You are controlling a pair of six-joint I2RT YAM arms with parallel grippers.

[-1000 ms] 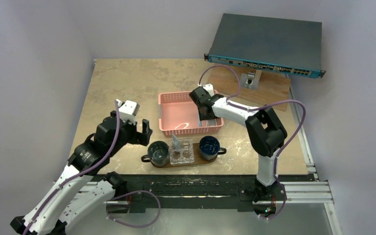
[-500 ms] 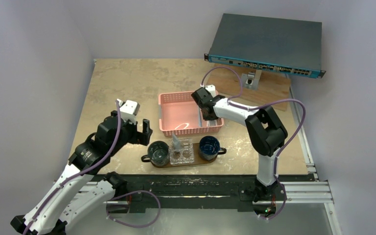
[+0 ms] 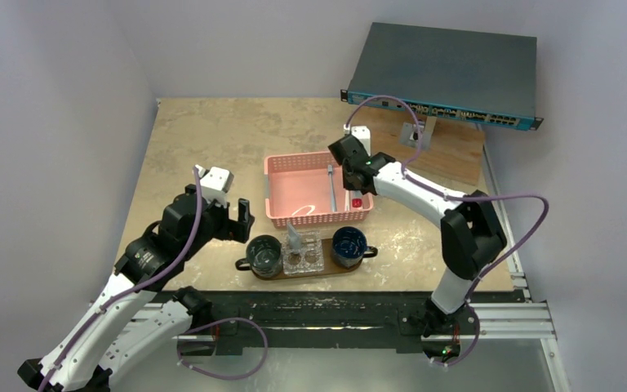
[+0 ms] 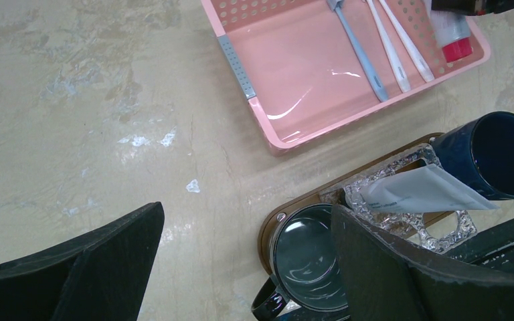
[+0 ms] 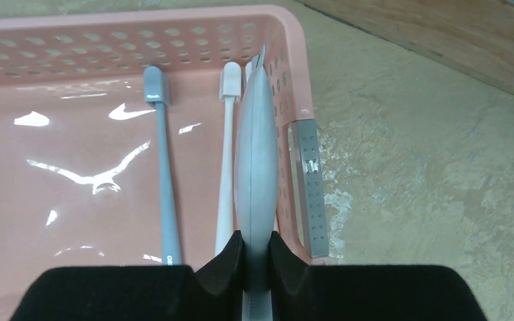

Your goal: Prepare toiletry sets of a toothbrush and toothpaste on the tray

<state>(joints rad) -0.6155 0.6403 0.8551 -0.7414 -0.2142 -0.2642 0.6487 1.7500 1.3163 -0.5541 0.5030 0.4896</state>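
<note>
My right gripper (image 5: 255, 244) is shut on a grey-white toothpaste tube (image 5: 258, 154), seen edge-on at the right end of the pink basket (image 5: 53, 47). In the top view the gripper (image 3: 356, 181) holds the tube, whose red cap (image 3: 357, 202) shows, over the basket. A blue-grey toothbrush (image 5: 164, 174) and a white one (image 5: 226, 167) lie in the basket. The dark brown tray (image 3: 243, 265) holds two mugs and a glass holder with another toothpaste tube (image 4: 421, 190). My left gripper (image 4: 241, 267) is open and empty above the tray's left mug (image 4: 308, 267).
A network switch (image 3: 441, 73) stands on a wooden board (image 3: 457, 159) at the back right. A second dark mug (image 4: 502, 154) sits at the tray's right end. Bare table lies left of the basket (image 3: 286, 167) and the tray.
My right arm has swung its elbow to the right and the gripper has drawn back toward the basket's far right corner with the tube, uncovering the toothbrushes. The left arm has not moved.
</note>
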